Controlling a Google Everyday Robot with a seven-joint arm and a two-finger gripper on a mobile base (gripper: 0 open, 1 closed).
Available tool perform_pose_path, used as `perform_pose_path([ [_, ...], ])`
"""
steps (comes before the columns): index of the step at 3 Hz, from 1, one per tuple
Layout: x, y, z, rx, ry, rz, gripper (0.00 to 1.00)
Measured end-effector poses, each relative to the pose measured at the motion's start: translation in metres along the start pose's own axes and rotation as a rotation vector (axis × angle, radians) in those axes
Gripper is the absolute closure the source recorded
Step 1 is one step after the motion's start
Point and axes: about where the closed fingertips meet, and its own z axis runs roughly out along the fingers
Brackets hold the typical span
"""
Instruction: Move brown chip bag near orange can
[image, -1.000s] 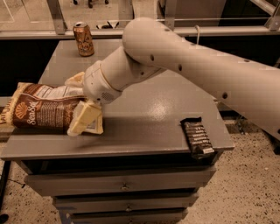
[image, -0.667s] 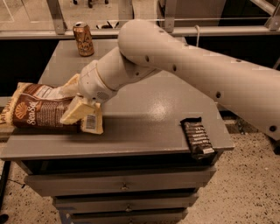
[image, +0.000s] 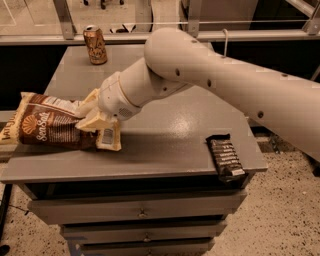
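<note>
The brown chip bag (image: 50, 124) lies on its side at the table's left edge, its left end hanging a little past the edge. My gripper (image: 93, 115) is at the bag's right end, its cream fingers (image: 88, 104) closed on the crinkled top of that end. The bag's tan edge with the white label (image: 108, 138) sticks out below the fingers. The orange can (image: 95, 45) stands upright at the table's far left corner, well behind the bag and apart from it. My white arm (image: 225, 80) reaches in from the right across the table.
A small dark wrapped snack bar (image: 226, 157) lies at the table's front right edge. The grey table top (image: 165, 145) sits on a drawer cabinet (image: 140, 212). A rail and a glass partition (image: 150, 22) run behind the table.
My gripper has stayed at the bag's right end and its fingers have closed on it. The bag's end has crumpled. The can and the snack bar have not moved.
</note>
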Motion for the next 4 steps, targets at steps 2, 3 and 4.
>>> perform_pose_path([
  [2,-0.006,-0.026,-0.044,0.078,0.063,-0.060,1.00],
  [3,-0.031,-0.070,-0.086,0.184,0.122,-0.137,1.00],
  [4,-0.038,-0.079,-0.094,0.208,0.122,-0.153,1.00],
])
